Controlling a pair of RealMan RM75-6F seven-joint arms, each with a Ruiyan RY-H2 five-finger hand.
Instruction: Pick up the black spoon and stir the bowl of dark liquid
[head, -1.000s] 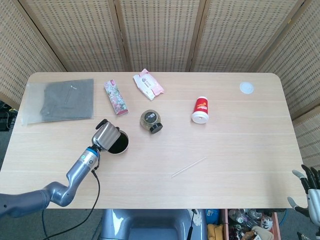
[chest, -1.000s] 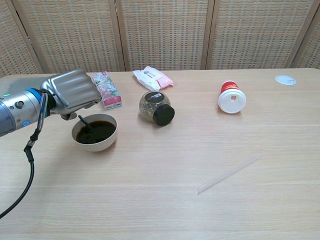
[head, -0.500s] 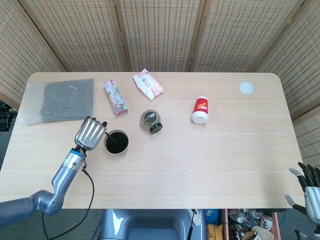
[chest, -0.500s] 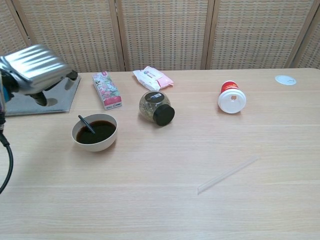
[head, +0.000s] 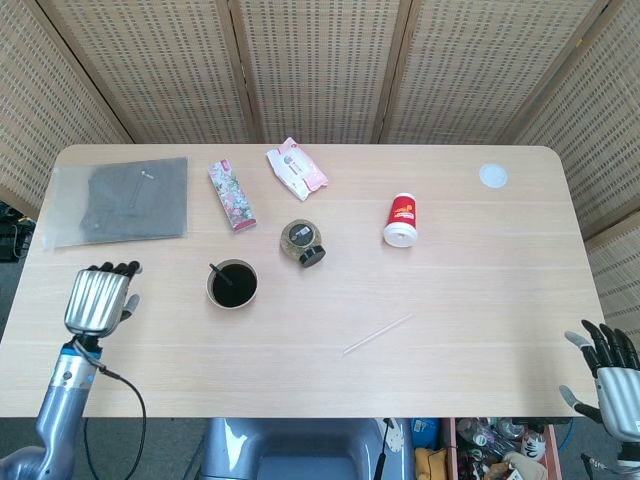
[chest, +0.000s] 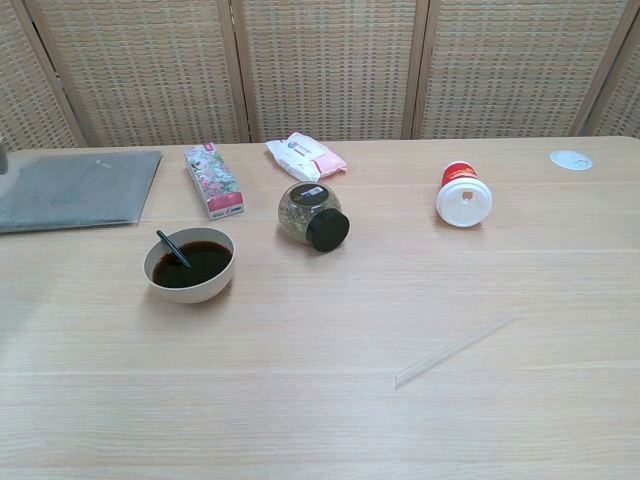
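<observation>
Head view: the black spoon (head: 219, 275) stands in the white round bowl of dark liquid (head: 232, 284), handle leaning toward 10 o'clock.
The silver left hand (head: 97, 300) hovers at the bowl's 9 o'clock, fingers extended and holding nothing (well apart from it); the right hand (head: 607, 373) sits off the table's 4 o'clock corner, fingers spread, empty.
Chest view: spoon in the bowl; neither hand shows.

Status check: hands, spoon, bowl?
Left hand empty, off to the bowl's left; right hand empty past the table's edge. Black spoon resting in bowl of dark liquid, unheld. Nothing blocking.
</observation>
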